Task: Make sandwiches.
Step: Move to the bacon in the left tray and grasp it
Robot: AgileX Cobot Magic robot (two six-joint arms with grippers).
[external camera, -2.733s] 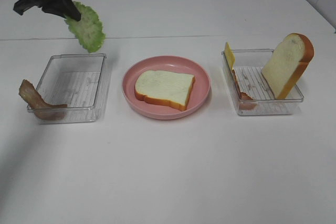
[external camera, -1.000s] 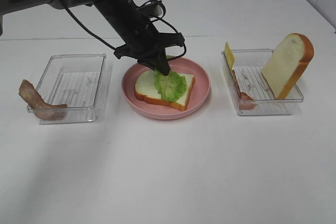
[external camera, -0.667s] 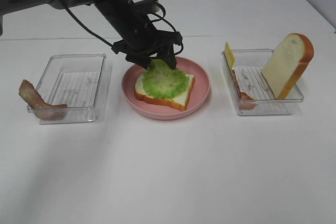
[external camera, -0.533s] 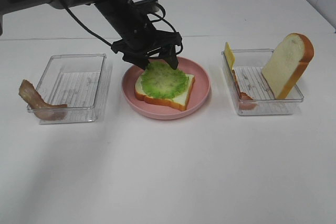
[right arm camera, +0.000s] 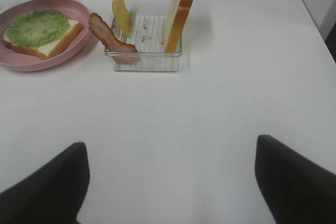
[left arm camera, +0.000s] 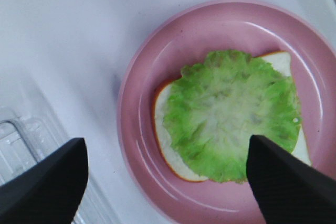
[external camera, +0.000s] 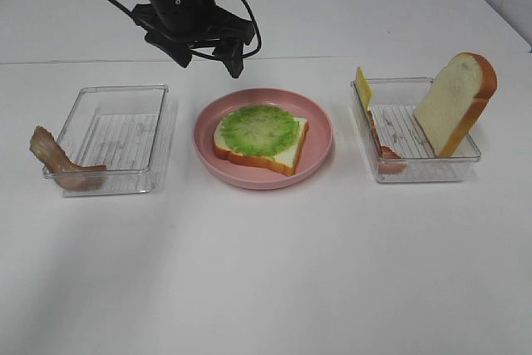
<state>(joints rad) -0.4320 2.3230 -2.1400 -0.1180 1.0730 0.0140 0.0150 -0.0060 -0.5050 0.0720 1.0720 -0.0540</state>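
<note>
we read the frilly green lettuce leaf (external camera: 259, 128) as seated flat on the thick white bread slice (external camera: 284, 155) in the pink round plate (external camera: 324, 130), so the black left gripper (external camera: 208, 61) hangs clear above the plate's far rim, jaws wide and empty, as is the right gripper (right arm camera: 169, 141).

Upper left, all black: chunky left end effector (external camera: 208, 61), two pointed fingers (external camera: 235, 62), thin cables (external camera: 254, 29) looping alongside.
</note>
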